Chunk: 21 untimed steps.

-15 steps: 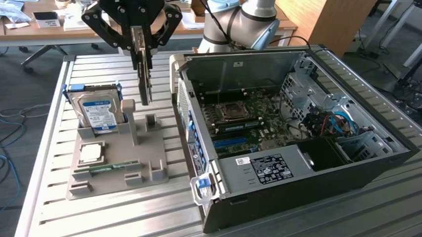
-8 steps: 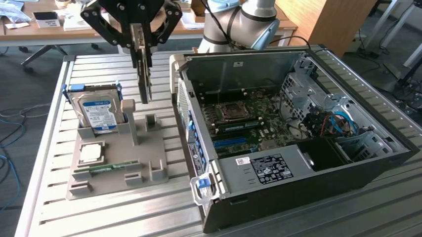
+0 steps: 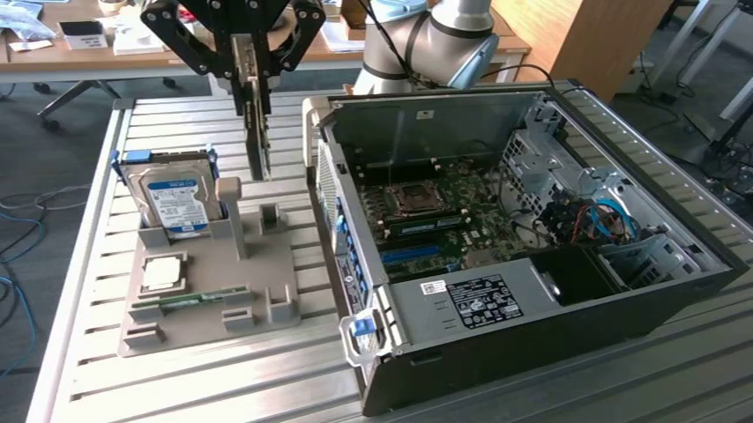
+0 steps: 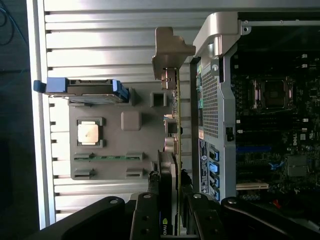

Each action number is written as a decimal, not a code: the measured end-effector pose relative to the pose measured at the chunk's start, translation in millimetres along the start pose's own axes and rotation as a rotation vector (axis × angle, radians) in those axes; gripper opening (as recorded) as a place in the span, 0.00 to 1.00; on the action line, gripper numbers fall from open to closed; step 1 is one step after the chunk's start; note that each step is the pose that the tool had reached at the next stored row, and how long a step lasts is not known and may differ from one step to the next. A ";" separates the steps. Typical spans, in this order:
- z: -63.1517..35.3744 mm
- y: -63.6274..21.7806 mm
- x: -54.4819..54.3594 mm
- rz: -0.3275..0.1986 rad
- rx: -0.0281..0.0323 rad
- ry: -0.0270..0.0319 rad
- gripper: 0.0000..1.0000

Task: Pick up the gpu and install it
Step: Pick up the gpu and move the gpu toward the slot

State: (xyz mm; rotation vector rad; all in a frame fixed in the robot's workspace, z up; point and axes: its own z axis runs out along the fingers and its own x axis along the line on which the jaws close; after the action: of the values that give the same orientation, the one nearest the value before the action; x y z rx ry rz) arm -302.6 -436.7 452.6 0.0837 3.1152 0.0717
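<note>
Okay: gripper [image 3: 252,84] jaws clamped on gpu [image 3: 256,141] top edge. Card hangs upright, edge-on, between grey tray [image 3: 200,295] and open computer case [image 3: 530,229], near case wall. I judge upright hold keeps connector edge pointing down. Wrist view: gripper [image 4: 172,197], gpu [image 4: 172,145]. Connector edge and matching slot hard to make out.
</note>
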 end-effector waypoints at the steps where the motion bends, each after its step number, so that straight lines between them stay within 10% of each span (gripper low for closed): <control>1: 0.0 0.0 0.0 0.000 0.0000 0.0000 0.27; 21: 0.6 1.4 -22.4 0.000 -0.0005 0.0001 0.27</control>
State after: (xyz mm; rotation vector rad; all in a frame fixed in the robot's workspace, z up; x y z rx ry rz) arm -280.1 -436.5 452.6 0.0837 3.1152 0.0725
